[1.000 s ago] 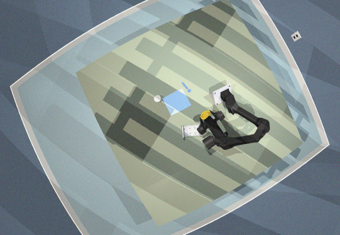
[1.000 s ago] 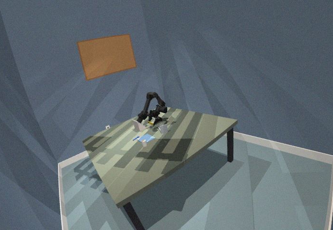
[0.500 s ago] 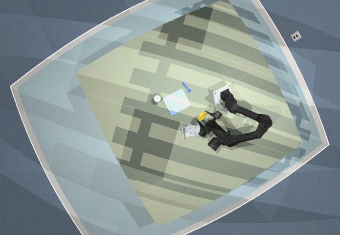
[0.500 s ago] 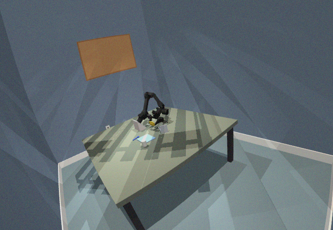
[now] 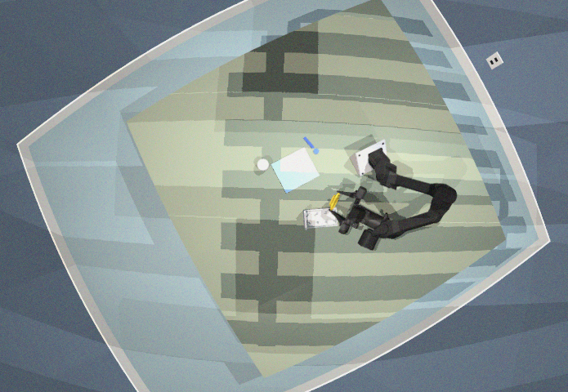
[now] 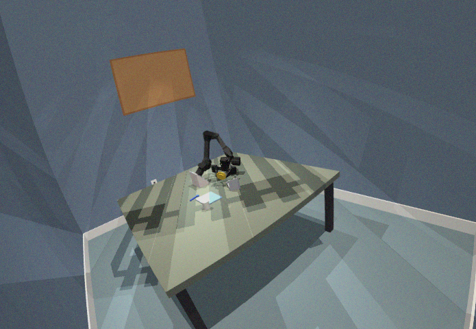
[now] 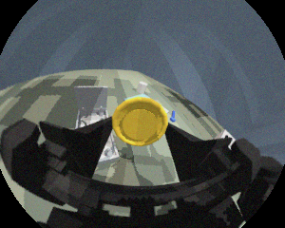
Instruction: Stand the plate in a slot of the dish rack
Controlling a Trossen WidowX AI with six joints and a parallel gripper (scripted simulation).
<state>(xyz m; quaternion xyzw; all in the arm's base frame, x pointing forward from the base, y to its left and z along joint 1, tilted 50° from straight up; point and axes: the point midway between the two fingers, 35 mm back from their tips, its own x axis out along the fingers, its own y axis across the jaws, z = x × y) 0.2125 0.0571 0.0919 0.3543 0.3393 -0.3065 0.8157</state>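
Observation:
The plate [image 5: 334, 199] [image 6: 221, 175] [image 7: 141, 121] is small, round and yellow. My gripper [image 5: 338, 204] [image 6: 223, 172] [image 7: 139, 122] is shut on it and holds it above the table, tilted up on its edge so its face points at the wrist camera. The dish rack [image 5: 319, 218] [image 6: 233, 184] [image 7: 92, 109] is a small grey wire frame on the table. In the top view it stands just beside and below the plate. In the wrist view it lies behind and to the left of the plate.
A pale blue square mat [image 5: 295, 168] [image 6: 209, 197] lies past the rack, with a white cup [image 5: 262, 163] [image 6: 206, 205] and a blue pen [image 5: 310, 144] [image 6: 194, 198] beside it. The arm's white base [image 5: 368, 157] [image 6: 198, 179] stands on the olive table [image 5: 386, 277].

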